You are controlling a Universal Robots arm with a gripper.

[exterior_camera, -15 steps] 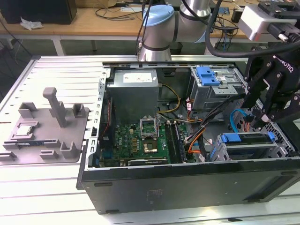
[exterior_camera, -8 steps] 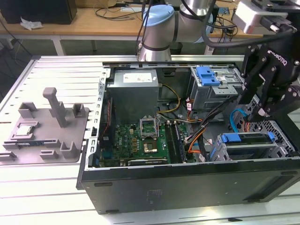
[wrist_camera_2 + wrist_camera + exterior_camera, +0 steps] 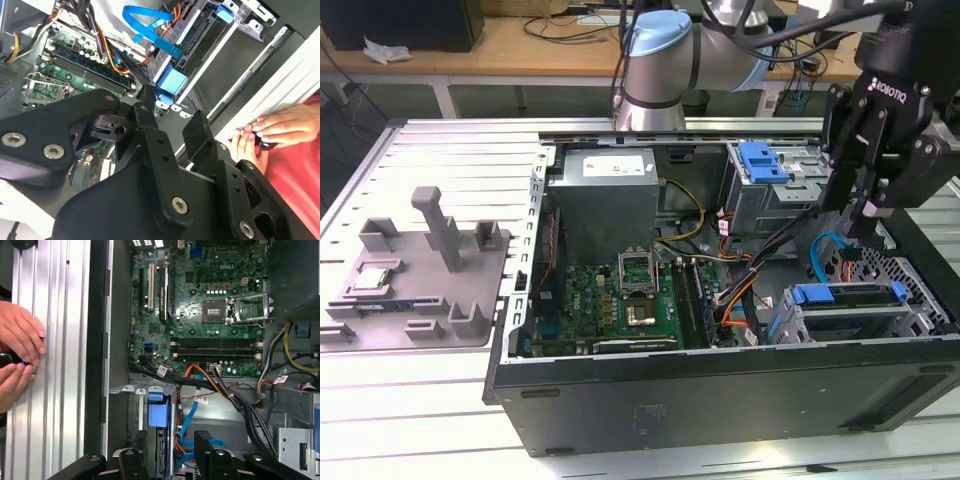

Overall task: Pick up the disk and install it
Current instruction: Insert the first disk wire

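The disk (image 3: pixel 850 315) sits on edge in the case (image 3: pixel 720 400) at the exterior view's right. Its long axis runs along the near wall. The tool (image 3: pixel 868 210) hangs above it, fingers spread and empty.

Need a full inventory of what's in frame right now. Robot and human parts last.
table: 1, silver, grooved, under everything
computer case: 1, black, open, on table
motherboard: 1, green, inside case
power supply: 1, grey, beside motherboard
disk: 1, silver, blue bracket, in drive cage below gripper
latch: 1, blue, on another bay
flat cable: 1, blue, near disk
fixture: 1, grey, exterior view's left
chip: 1, silver, on fixture
hands: 2, on table beside case
arm: 1, grey-blue, behind case
gripper: 1, black, open, empty, above disk
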